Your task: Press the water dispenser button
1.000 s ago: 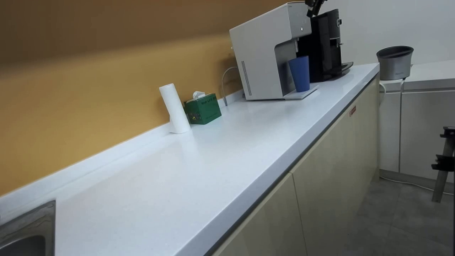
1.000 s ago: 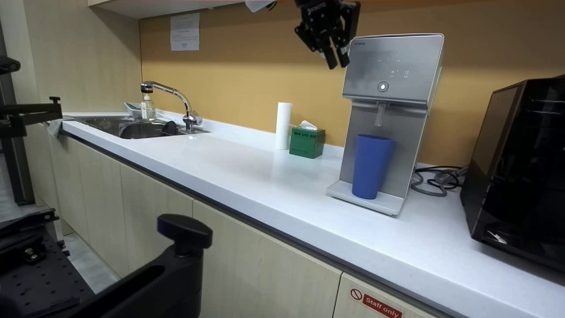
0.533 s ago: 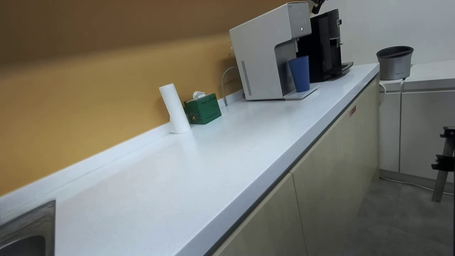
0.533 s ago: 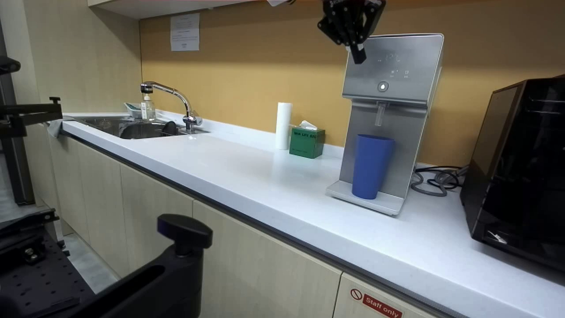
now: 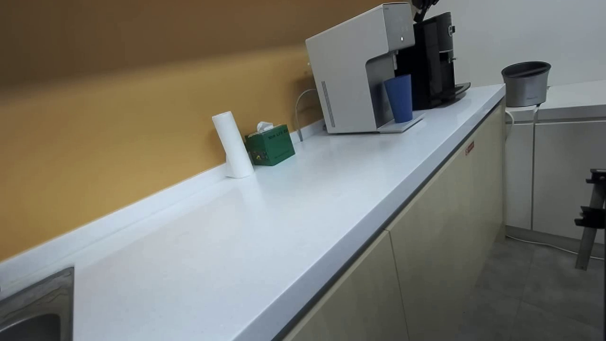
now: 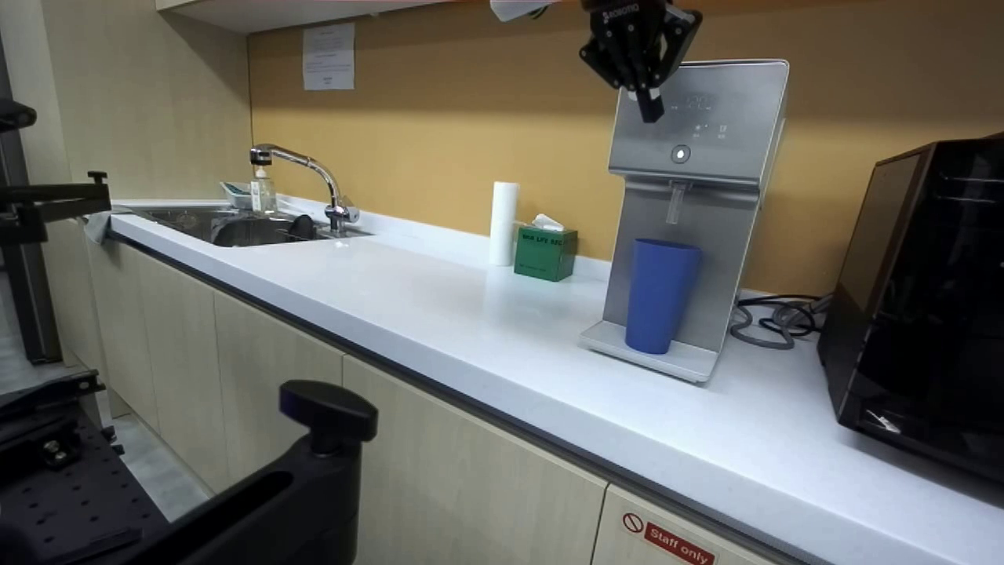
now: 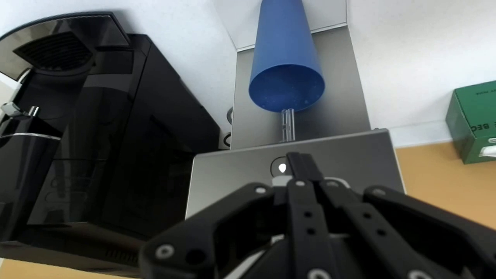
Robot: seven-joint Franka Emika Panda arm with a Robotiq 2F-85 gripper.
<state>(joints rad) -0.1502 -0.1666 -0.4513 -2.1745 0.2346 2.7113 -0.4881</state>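
The water dispenser is a tall white and grey appliance with a sloped top, seen in both exterior views (image 5: pixel 350 71) (image 6: pixel 733 102) and the wrist view (image 7: pixel 224 174). Its round lit button (image 6: pixel 680 154) is low on the front panel. A blue cup (image 6: pixel 663 294) stands on its base under the spout. My gripper (image 6: pixel 651 110) is shut and empty, above and left of the button in that exterior view. In the wrist view the fingertips (image 7: pixel 304 166) overlap the right edge of the button's ring (image 7: pixel 282 167). The gap to the panel is hard to judge.
A black coffee machine (image 7: pixel 116 155) stands beside the dispenser. A green tissue box (image 6: pixel 545 253) and a white paper roll (image 6: pixel 503 224) stand by the wall. A sink with a faucet (image 6: pixel 314 169) is farther along the white counter (image 6: pixel 439 345). Cables (image 6: pixel 776 322) lie behind the dispenser.
My gripper has moved right toward the dispenser's front panel, rising and then lowering slightly. Its fingers, slightly apart a second ago, are now together. The dispenser and cup have not moved.
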